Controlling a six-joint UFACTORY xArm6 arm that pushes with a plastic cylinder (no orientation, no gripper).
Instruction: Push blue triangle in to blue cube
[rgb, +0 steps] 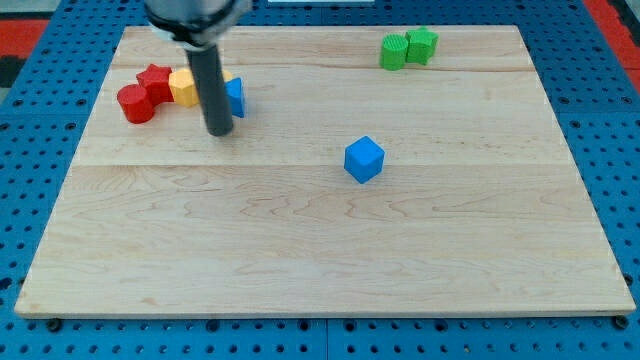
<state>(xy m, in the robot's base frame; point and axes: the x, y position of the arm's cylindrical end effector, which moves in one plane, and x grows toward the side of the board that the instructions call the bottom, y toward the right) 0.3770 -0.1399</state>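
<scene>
Wood of the desk (300, 270) along the view's bottom, with nothing on it to dodge. Further up, right of centre, blue cube (364, 159), alone and well apart from every other block: the target. Further up again and toward the view's left, my tip (219, 131), moving just beside the lower-left corner of the blue triangle (236, 97), possibly touching it, though hard to tell with the rod covering that edge. No gripper on this rod, so nothing released, clenched or grasping; pushing only. Behind the rod, touching or nearly touching the triangle's left side, yellow block (184, 87), then red star (155, 80) and red cylinder (136, 104) packed close at the view's left. At the view's top right, two green blocks (396, 51) side by side, out of the way. Judging the step: wrong side for a clean shove, since a push from here probably sends the triangle up and right, not down and right toward the cube. Better to slip round to the triangle's upper-left face, opposite the cube, easing in between yellow and blue without dragging the yellow along. Then drive slowly on the straight line through the triangle's middle to the cube, correcting at any sign of turning or sliding off the tip.
</scene>
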